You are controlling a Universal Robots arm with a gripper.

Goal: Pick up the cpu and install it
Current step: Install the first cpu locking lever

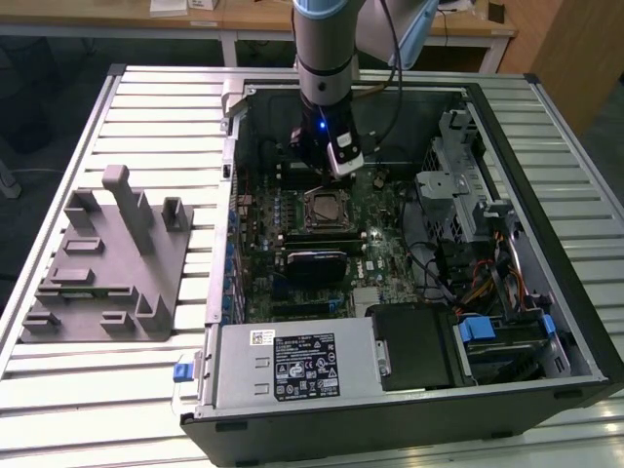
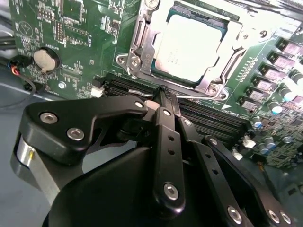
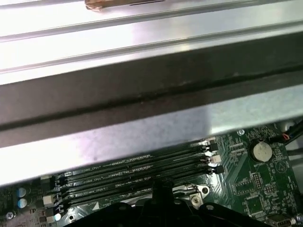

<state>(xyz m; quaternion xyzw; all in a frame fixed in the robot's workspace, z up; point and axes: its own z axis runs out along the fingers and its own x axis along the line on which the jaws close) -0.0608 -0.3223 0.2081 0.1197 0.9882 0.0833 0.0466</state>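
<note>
The cpu (image 2: pixel 189 45) is a silvery square chip lying flat inside the metal-framed socket (image 2: pixel 137 56) on the green motherboard (image 2: pixel 71 28). In the exterior view the cpu (image 1: pixel 325 208) sits mid-board inside the open computer case. My gripper (image 2: pixel 163 92) hangs just above the board beside the socket, over the black memory slots (image 3: pixel 137 175). Its black fingers (image 2: pixel 166 142) are pressed together with nothing between them. In the exterior view the gripper (image 1: pixel 327 166) hovers a little behind the socket, apart from the chip.
A grey fixture (image 1: pixel 107 258) with upright posts lies on the slatted table at the exterior view's left. The case wall (image 3: pixel 142 109) stands close behind the gripper. A power supply (image 1: pixel 292 366) and a drive cage (image 1: pixel 458 185) crowd the case's front and right.
</note>
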